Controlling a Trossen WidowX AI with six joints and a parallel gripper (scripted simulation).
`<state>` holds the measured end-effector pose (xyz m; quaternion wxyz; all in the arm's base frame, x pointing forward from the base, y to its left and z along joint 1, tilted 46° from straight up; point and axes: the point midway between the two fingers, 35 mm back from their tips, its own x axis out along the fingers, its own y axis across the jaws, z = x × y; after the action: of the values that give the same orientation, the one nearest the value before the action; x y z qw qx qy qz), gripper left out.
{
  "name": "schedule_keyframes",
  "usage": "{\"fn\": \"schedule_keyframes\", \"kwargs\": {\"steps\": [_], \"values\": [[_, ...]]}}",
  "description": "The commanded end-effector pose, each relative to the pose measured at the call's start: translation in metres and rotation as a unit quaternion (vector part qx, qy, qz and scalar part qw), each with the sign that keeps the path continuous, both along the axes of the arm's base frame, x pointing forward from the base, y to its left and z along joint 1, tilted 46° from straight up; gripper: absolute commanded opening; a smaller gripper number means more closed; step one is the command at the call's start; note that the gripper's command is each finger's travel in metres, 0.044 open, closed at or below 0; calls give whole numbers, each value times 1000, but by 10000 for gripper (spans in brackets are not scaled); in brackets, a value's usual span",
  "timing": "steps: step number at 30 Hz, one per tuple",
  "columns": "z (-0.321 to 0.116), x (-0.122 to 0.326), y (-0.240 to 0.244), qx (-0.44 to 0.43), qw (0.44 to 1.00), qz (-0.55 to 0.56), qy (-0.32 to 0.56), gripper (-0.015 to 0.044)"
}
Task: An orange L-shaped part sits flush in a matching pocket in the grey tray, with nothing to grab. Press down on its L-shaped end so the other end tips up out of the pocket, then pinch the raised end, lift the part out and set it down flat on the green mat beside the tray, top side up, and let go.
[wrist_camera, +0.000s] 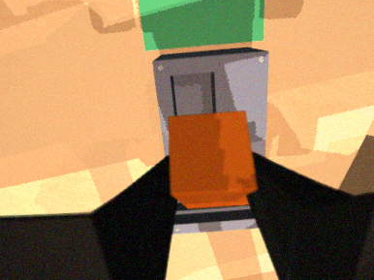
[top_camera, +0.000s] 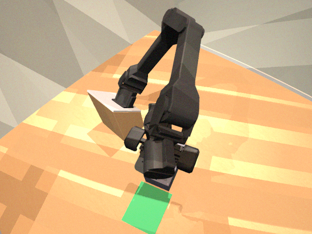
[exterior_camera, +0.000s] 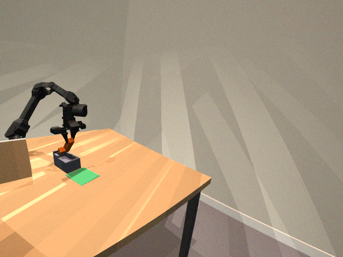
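The orange L-shaped part [exterior_camera: 68, 147] [wrist_camera: 208, 149] is tilted steeply above the grey tray [top_camera: 157, 182] [exterior_camera: 66, 164] [wrist_camera: 248, 88]. My gripper [exterior_camera: 69, 141] [wrist_camera: 207, 161] is shut on its upper end, and the wider lower end hangs over the tray's end away from the mat, in the exterior view. Part of the empty pocket shows in the wrist view. The green mat [top_camera: 145, 210] [exterior_camera: 82, 176] [wrist_camera: 203, 28] lies flat beside the tray with nothing on it. In the top view the arm hides the part and the fingertips.
A brown box with a white top [top_camera: 122, 122] [exterior_camera: 14, 162] stands on the wooden table [top_camera: 234, 176] [exterior_camera: 137, 194], on the tray's other side from the table's far right edge. The arm's base shows over the box top in the top view.
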<state>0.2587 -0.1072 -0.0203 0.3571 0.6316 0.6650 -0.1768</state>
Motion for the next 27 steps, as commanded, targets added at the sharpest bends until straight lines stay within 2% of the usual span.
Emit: {"fn": "schedule_keyframes", "kwargs": {"steps": [1,27], "values": [[-10,3,-13,-5,1000,0,-5,0],[-77,21,-83,-8,1000,0,-6,0]]}}
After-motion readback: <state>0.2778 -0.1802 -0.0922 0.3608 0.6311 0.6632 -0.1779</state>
